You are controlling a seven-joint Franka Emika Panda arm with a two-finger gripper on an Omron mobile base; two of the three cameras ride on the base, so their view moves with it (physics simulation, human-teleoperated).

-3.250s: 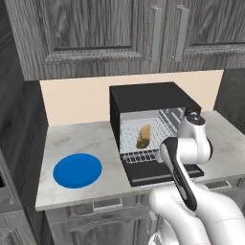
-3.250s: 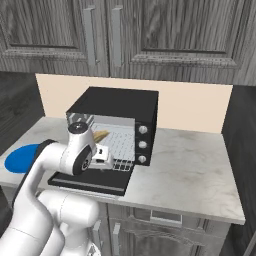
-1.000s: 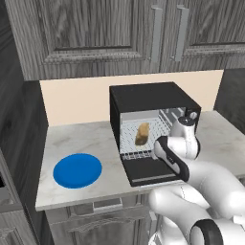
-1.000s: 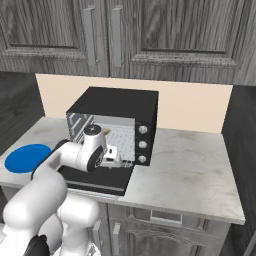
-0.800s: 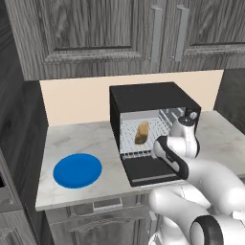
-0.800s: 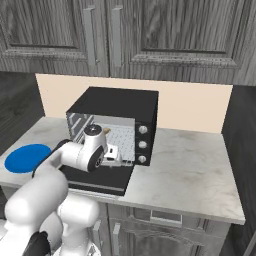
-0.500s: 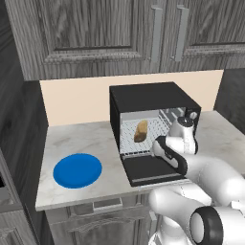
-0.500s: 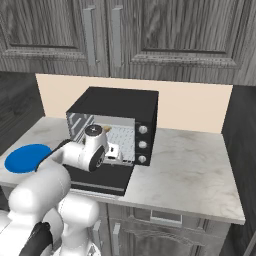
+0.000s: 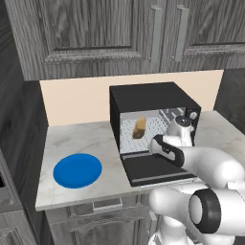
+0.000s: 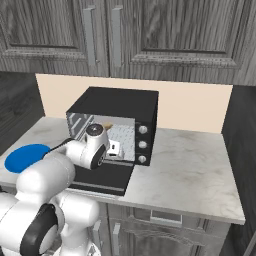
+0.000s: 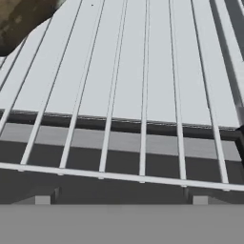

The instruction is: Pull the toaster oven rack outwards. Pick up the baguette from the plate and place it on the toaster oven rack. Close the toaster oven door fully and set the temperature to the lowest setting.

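The black toaster oven (image 9: 152,98) stands on the counter with its toaster oven door (image 9: 155,168) folded down flat. Inside, the baguette (image 9: 139,128) rests on the toaster oven rack (image 11: 143,81), toward the cavity's left. In the hand view the baguette (image 11: 21,19) sits at the top left. My gripper (image 10: 116,148) is at the oven's mouth above the door, open, and nothing lies between its widely spread fingertips (image 11: 42,197). The rack's front bar lies just ahead of them. The blue plate (image 9: 77,170) lies bare on the counter, left of the oven.
Three silver knobs (image 10: 142,144) run down the oven's right front panel. Marble counter (image 10: 190,165) stretches to the oven's right. Dark wall cabinets (image 9: 105,33) hang above, and the counter's front edge lies just beyond the door's handle.
The rack with the baguette has slid from over the door back into the cavity. My hand has moved a little further toward the oven's mouth, its jaws still open.
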